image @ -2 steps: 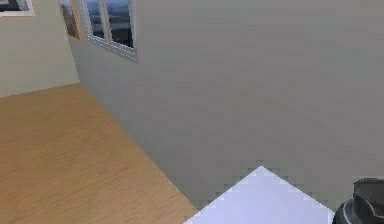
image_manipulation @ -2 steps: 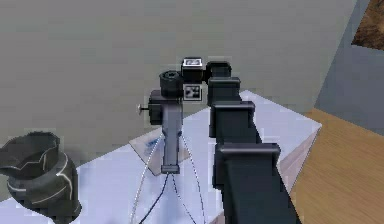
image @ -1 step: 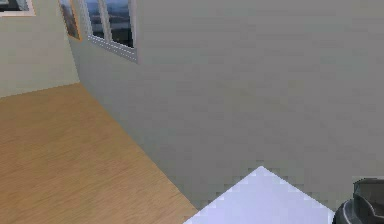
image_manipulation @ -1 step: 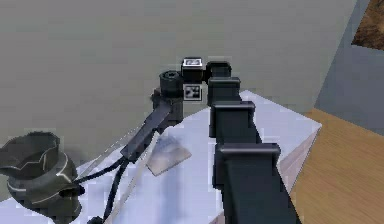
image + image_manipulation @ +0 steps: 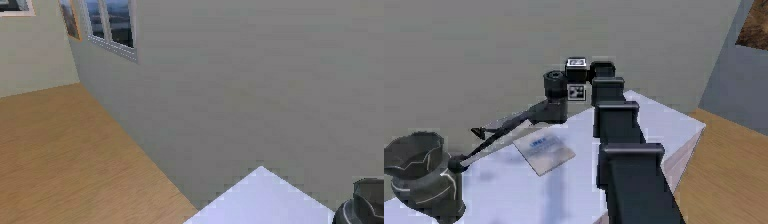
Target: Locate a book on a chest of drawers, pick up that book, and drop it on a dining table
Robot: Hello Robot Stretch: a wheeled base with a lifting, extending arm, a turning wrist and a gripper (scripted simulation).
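A thin pale blue-white book (image 5: 544,152) lies flat on a white furniture top (image 5: 659,125). The dark arm bar rises from the arm side view's bottom edge over this top. My gripper (image 5: 466,145) reaches left from its dark body, and its thin fingers (image 5: 504,125) run just above the book's far edge toward a dark pot. I cannot tell whether the gripper holds anything. In the forward view a corner of the white top (image 5: 262,198) shows at the bottom.
A dark grey pot (image 5: 424,175) stands on the white top at the arm side view's left, and its edge (image 5: 362,203) shows in the forward view's bottom right. A grey wall (image 5: 240,90) runs close behind, with a window (image 5: 112,25). Wooden floor (image 5: 70,150) lies open at the left.
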